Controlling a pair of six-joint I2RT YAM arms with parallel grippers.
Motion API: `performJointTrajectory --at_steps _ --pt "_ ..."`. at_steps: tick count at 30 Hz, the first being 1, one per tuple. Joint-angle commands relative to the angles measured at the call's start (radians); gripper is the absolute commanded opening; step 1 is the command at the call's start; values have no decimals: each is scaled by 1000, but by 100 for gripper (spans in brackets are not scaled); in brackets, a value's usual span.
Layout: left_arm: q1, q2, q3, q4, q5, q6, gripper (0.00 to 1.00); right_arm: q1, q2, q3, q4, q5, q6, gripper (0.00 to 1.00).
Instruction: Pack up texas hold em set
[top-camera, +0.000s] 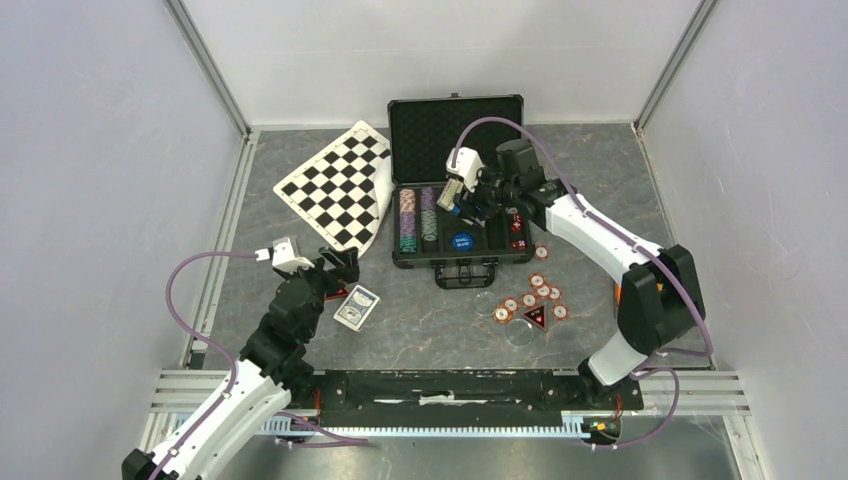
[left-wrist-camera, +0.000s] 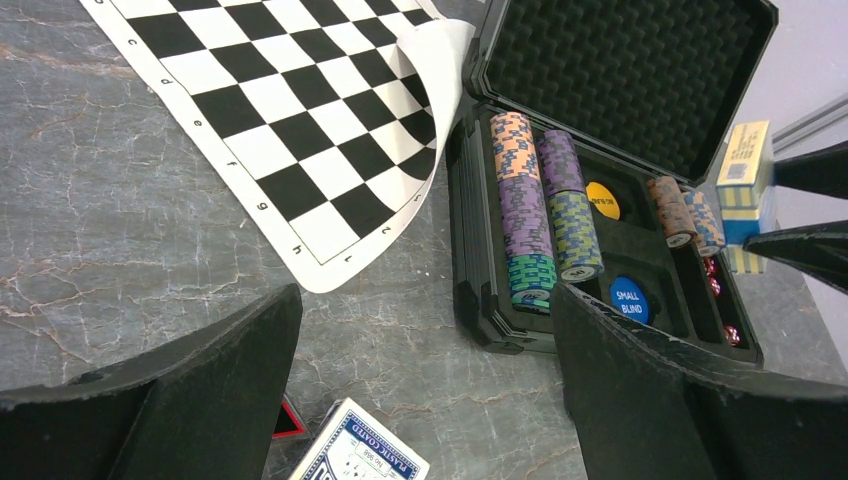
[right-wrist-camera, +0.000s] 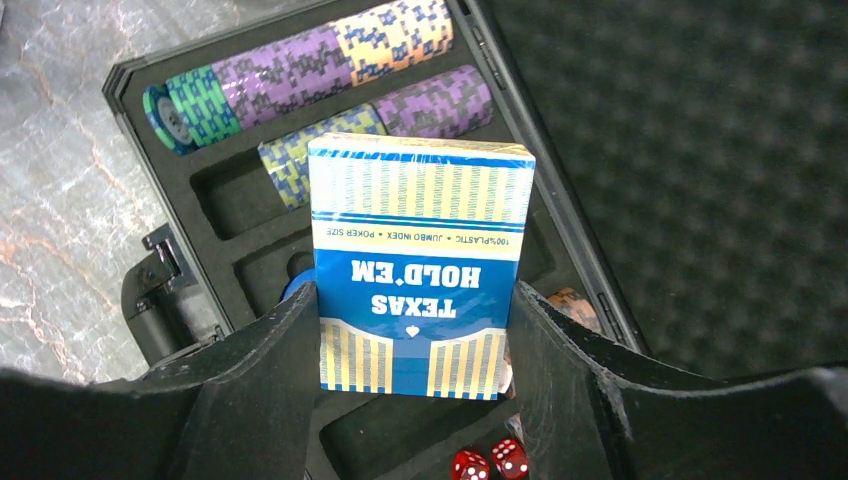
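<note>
Overhead, the case (top-camera: 455, 125) lies open at the far side of the bench (top-camera: 430, 325), chip rows (top-camera: 408, 220) already stowed; loose chips (top-camera: 535, 295) wait outside it. Left wrist: the left pincer (left-wrist-camera: 425, 300) gapes empty beside a loose deck (left-wrist-camera: 360, 458). Right wrist: the right pincer (right-wrist-camera: 415, 295) clamps a blue deck (right-wrist-camera: 420, 200) over the case, not yet seated.

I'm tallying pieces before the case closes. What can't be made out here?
- Right wrist: the card deck hides the case slots beneath it; red dice cut by the bottom edge.
- Left wrist: second deck cut by the bottom edge.
- Top: loose chips too small to count.
</note>
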Motion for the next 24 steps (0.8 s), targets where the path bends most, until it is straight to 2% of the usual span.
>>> performJointTrajectory --at_steps 1,6,8,15,19,24 --pt "1 5 -10 47 -9 31 100 -11 3 -20 70 -64 -83 0" --pt "1 18 -14 62 3 26 100 -20 32 9 -51 -104 -263 0" --pt "1 26 -14 64 3 26 100 -20 52 31 -69 -78 -285 0" --pt "1 35 -18 76 9 26 100 -21 209 224 -175 -69 -472 0" --pt "1 38 -18 80 11 28 100 -20 266 262 -176 -31 -637 0" --pt "1 47 -26 95 11 31 100 -21 367 386 -273 47 -721 0"
